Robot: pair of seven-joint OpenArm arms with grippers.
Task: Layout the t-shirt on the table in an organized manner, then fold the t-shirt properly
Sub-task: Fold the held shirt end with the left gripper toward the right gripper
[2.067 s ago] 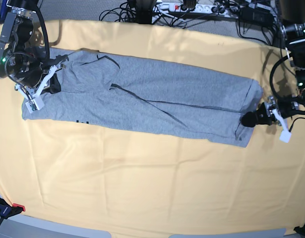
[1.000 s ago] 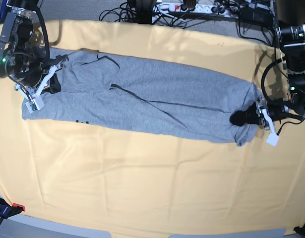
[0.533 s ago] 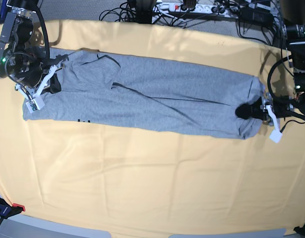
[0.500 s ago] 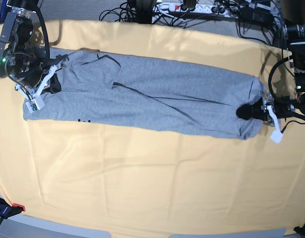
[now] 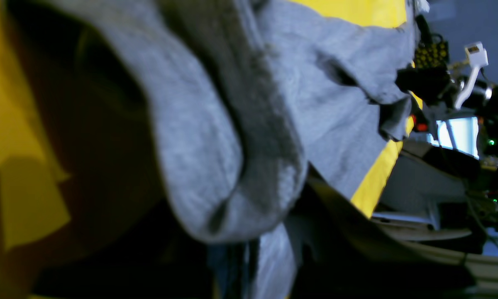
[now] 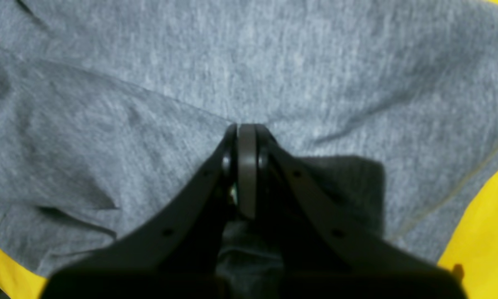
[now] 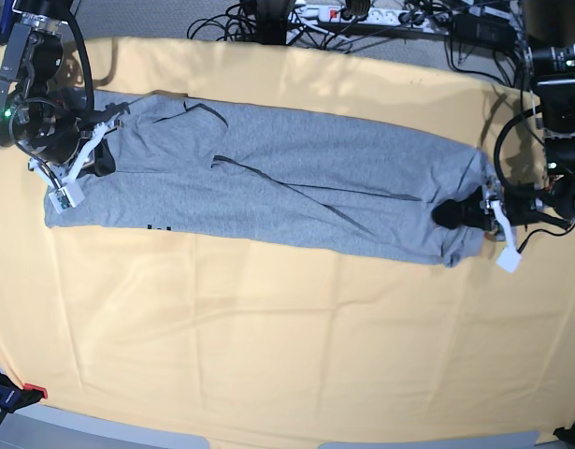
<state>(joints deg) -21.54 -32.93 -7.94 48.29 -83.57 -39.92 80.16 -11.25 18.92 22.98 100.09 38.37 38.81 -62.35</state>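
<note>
The grey t-shirt (image 7: pixel 268 201) lies stretched in a long, creased band across the table (image 7: pixel 268 346), with a sliver of black lettering at its near edge. On the base view's left, my right gripper (image 7: pixel 98 159) is shut on one end of the shirt. The right wrist view shows its closed tips (image 6: pixel 246 133) pinching a fold of grey fabric (image 6: pixel 149 83). At the base view's right, my left gripper (image 7: pixel 448 215) is shut on the bunched other end. The left wrist view is filled by that gathered cloth (image 5: pixel 199 124), with the right arm (image 5: pixel 440 83) far behind.
Cables and a power strip (image 7: pixel 362 17) run along the table's far edge. A red-tipped clamp (image 7: pixel 30 393) sits at the near left corner. The yellow cloth (image 7: pixel 287 374) spreads wide in front of the shirt.
My left gripper has shifted a little toward the shirt's middle, so the shirt's end on that side has slackened and bunched. The right gripper has stayed put.
</note>
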